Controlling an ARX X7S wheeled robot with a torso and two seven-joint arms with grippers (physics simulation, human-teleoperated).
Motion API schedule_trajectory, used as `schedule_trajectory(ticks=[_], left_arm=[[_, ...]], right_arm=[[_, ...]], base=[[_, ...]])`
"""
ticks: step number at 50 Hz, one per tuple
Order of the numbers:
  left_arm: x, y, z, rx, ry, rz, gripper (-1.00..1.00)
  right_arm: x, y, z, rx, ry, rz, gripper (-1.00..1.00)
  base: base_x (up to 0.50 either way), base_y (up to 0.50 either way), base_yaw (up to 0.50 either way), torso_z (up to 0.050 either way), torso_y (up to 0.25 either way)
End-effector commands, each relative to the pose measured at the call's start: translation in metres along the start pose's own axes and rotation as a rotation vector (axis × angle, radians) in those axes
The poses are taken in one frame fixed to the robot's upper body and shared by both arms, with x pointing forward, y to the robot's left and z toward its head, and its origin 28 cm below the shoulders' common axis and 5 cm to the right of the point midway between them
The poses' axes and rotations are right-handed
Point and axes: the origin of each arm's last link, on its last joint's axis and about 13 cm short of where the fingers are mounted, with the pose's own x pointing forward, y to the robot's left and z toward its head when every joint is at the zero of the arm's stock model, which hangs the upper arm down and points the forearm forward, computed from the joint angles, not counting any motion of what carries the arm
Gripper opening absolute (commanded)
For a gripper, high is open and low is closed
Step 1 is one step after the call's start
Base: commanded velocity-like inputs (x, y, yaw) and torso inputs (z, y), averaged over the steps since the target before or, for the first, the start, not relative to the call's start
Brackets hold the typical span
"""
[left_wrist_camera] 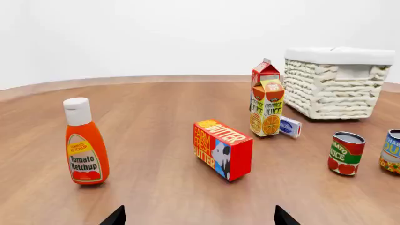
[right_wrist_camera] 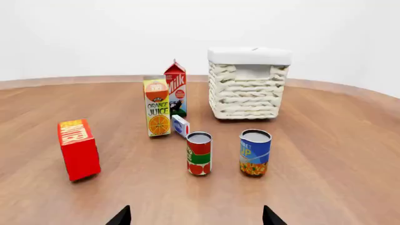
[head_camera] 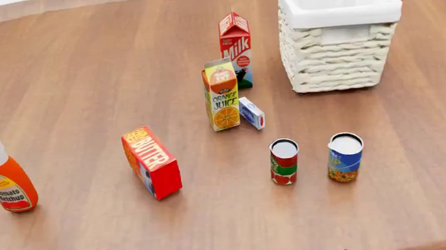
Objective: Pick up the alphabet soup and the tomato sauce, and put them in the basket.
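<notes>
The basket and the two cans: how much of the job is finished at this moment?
Nothing is done yet. The alphabet soup and the tomato sauce stand upright on the table, outside the basket. The left gripper and the right gripper are open and hold nothing. Both picks remain.

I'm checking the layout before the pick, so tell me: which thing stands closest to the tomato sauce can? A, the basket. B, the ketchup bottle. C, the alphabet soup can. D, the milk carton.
C: in the head view the alphabet soup stands upright right beside the tomato sauce, apart from it, while the ketchup bottle, milk carton and basket are all farther off.
</notes>
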Motion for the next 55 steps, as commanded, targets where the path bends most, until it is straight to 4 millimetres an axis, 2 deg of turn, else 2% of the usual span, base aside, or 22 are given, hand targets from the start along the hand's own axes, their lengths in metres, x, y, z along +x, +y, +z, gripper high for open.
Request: schedule_trajectory(ticks=[1,6,9,15,17,18,19,21,22,23,24,25,29,33,38,50,55], left_arm=[[0.000,0.000,0.000,0.000,0.000,0.000,1.00],[0.001,-0.002,0.005,0.012,-0.001,-0.019,1.00],[0.002,-0.002,0.003,0.028,0.004,-0.015,1.00],[0.002,0.001,0.004,0.007,0.008,-0.009,1.00],[0.004,0.006,0.019,-0.011,-0.055,0.004,1.00],[0.005,0.008,0.026,-0.004,-0.082,0.008,1.00],[0.008,0.014,0.045,-0.005,-0.141,0.010,1.00],[0.011,0.022,0.071,0.046,-0.229,0.021,1.00],[0.011,0.022,0.071,0.046,-0.229,0.021,1.00],[0.014,0.027,0.086,0.102,-0.289,0.053,1.00],[0.014,0.027,0.086,0.102,-0.289,0.053,1.00],[0.014,0.031,0.114,0.123,-0.398,0.089,1.00],[0.005,0.035,0.142,0.126,-0.507,0.123,1.00],[-0.017,0.039,0.172,0.119,-0.637,0.145,1.00],[-0.030,0.038,0.179,0.115,-0.711,0.141,1.00],[-0.025,0.036,0.167,0.095,-0.697,0.123,1.00],[-0.028,0.038,0.170,0.077,-0.706,0.130,1.00]], right_arm=[[0.000,0.000,0.000,0.000,0.000,0.000,1.00],[0.000,0.000,-0.004,0.001,-0.003,-0.003,1.00],[0.003,0.001,0.003,0.011,-0.006,-0.002,1.00],[0.004,0.003,0.002,0.014,-0.005,0.001,1.00],[0.011,-0.001,0.016,0.032,-0.071,-0.015,1.00],[0.018,-0.005,0.033,0.003,-0.144,-0.049,1.00],[0.021,-0.007,0.040,0.010,-0.169,-0.062,1.00],[0.031,-0.010,0.068,0.003,-0.257,-0.071,1.00],[0.030,-0.010,0.068,0.003,-0.257,-0.071,1.00],[0.034,-0.012,0.087,-0.040,-0.326,-0.078,1.00],[0.034,-0.012,0.088,-0.040,-0.326,-0.078,1.00],[0.034,-0.016,0.119,-0.076,-0.429,-0.090,1.00],[0.024,-0.018,0.147,-0.116,-0.536,-0.097,1.00],[0.013,-0.018,0.166,-0.144,-0.630,-0.097,1.00],[0.008,-0.014,0.171,-0.154,-0.669,-0.078,1.00],[0.010,-0.010,0.165,-0.129,-0.673,-0.072,1.00],[0.009,-0.009,0.166,-0.122,-0.676,-0.065,1.00]], base=[[0.00,0.00,0.00,0.000,0.000],[0.00,0.00,0.00,0.000,0.000],[0.00,0.00,0.00,0.000,0.000],[0.00,0.00,0.00,0.000,0.000],[0.00,0.00,0.00,0.000,0.000],[0.00,0.00,0.00,0.000,0.000],[0.00,0.00,0.00,0.000,0.000],[0.00,0.00,0.00,0.000,0.000],[0.00,0.00,0.00,0.000,0.000],[0.00,0.00,0.00,0.000,0.000],[0.00,0.00,0.00,0.000,0.000],[0.00,0.00,0.00,0.000,0.000],[0.00,0.00,0.00,0.000,0.000],[0.00,0.00,0.00,0.000,0.000],[0.00,0.00,0.00,0.000,0.000],[0.00,0.00,0.00,0.048,0.000],[0.00,0.00,0.00,0.050,0.000]])
